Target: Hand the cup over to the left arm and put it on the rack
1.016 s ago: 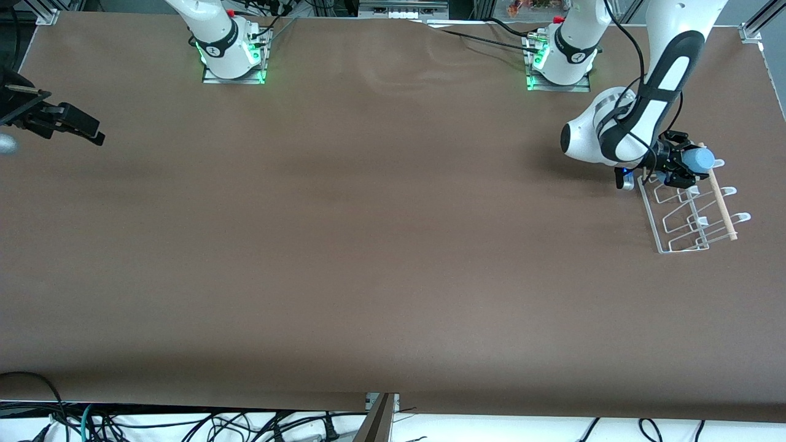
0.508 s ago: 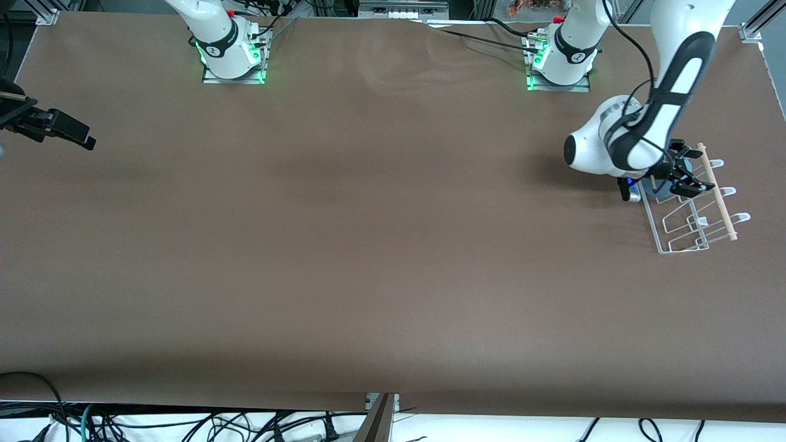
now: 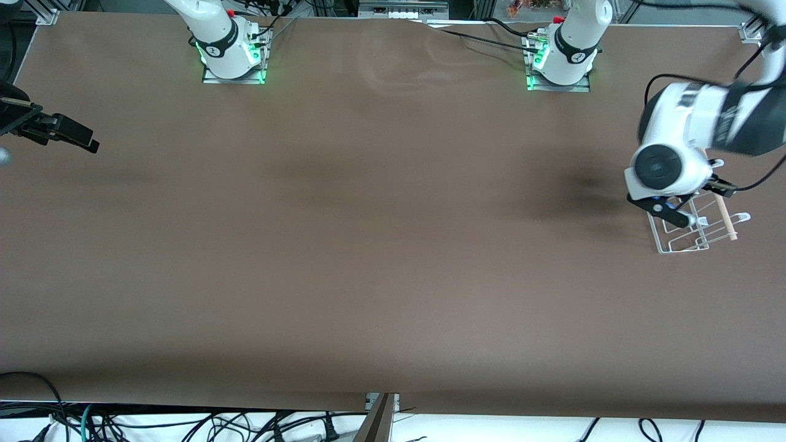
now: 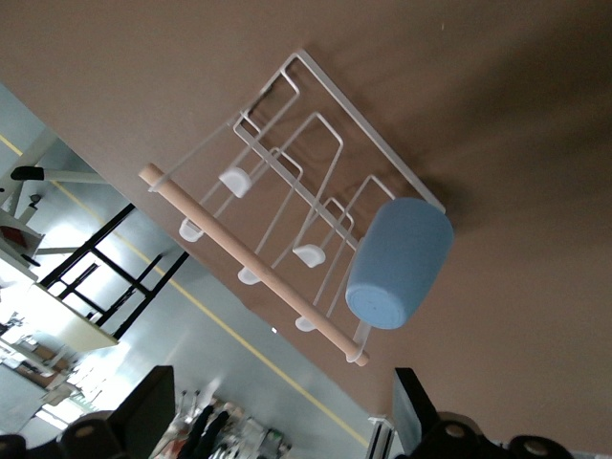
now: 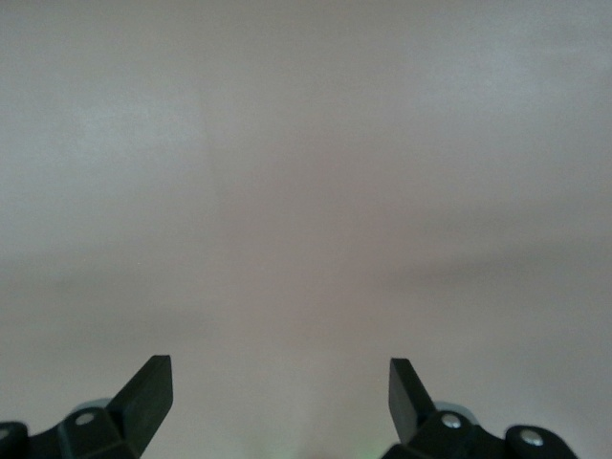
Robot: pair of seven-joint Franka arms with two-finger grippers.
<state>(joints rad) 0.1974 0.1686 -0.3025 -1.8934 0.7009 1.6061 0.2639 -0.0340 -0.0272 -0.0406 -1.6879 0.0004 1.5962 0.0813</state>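
The light blue cup (image 4: 399,263) hangs mouth-down on a prong at one corner of the white wire rack (image 4: 306,143), beside its wooden rod (image 4: 249,273). My left gripper (image 4: 282,411) is open and empty, drawn back from the cup and rack. In the front view the left arm's wrist (image 3: 666,166) hangs over the rack (image 3: 691,238) and hides the cup. My right gripper (image 3: 73,134) is open and empty above the table at the right arm's end; the right wrist view (image 5: 279,392) shows only bare table between its fingers.
The rack stands near the table edge at the left arm's end. The two arm bases (image 3: 230,52) (image 3: 562,58) stand along the edge farthest from the front camera. Brown table (image 3: 368,245) spreads between the arms.
The left gripper has let go of the cup, leaving it on the rack, and pulled away as the arm swung toward the table's end. The right gripper has barely moved.
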